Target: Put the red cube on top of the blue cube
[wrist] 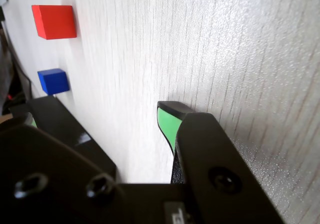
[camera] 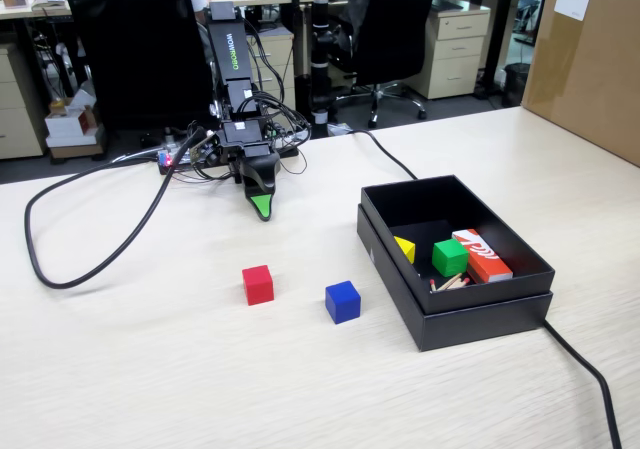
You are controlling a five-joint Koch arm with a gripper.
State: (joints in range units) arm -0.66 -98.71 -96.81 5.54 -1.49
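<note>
The red cube [camera: 257, 284] sits on the pale wooden table, left of the blue cube [camera: 342, 301], about one cube width apart. My gripper [camera: 262, 207] hangs tip-down near the table behind the red cube, well clear of both cubes. Its green pad faces the fixed view uncovered, so the jaws stand apart and hold nothing. In the wrist view the green-padded fingertip [wrist: 167, 124] is at centre, with bare table beside it. The red cube [wrist: 55, 21] and the blue cube [wrist: 52, 80] show at the left edge there.
A black open box [camera: 480, 314] stands to the right of the blue cube; it holds a yellow piece, a green cube [camera: 449, 257] and a red-and-white box [camera: 482, 254]. Black cables [camera: 90, 259] loop at left and trail off right. A cardboard box [camera: 590, 59] stands far right.
</note>
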